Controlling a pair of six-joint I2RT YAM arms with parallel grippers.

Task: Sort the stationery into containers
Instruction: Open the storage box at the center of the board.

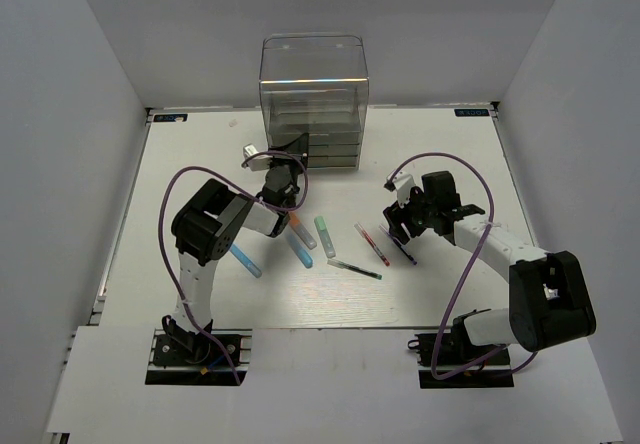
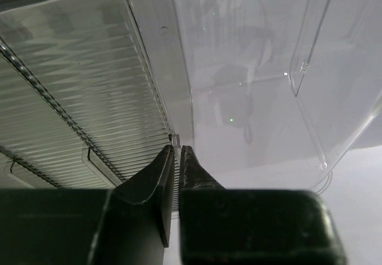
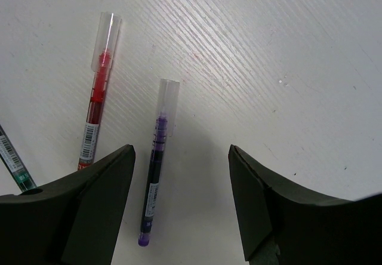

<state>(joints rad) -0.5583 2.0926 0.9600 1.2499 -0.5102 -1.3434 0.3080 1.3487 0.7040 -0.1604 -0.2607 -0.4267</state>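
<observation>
The clear drawer cabinet (image 1: pixel 313 94) stands at the back of the table. My left gripper (image 1: pixel 290 151) is at the middle of its front. In the left wrist view the gripper (image 2: pixel 177 147) is shut on the thin edge of a ribbed drawer front (image 2: pixel 77 98). My right gripper (image 1: pixel 398 226) is open and empty, low over the dark purple pen (image 1: pixel 405 252). In the right wrist view the purple pen (image 3: pixel 156 169) lies on the table between the open fingers (image 3: pixel 180 151), nearer the left finger. The red pen (image 3: pixel 95 116) lies to its left.
On the table (image 1: pixel 440 154) between the arms lie two light-blue markers (image 1: pixel 245 260) (image 1: pixel 300 251), an orange marker (image 1: pixel 297 226), a mint-green marker (image 1: pixel 325 235), the red pen (image 1: pixel 372 243) and a green pen (image 1: pixel 354 269). White walls close in the table's sides.
</observation>
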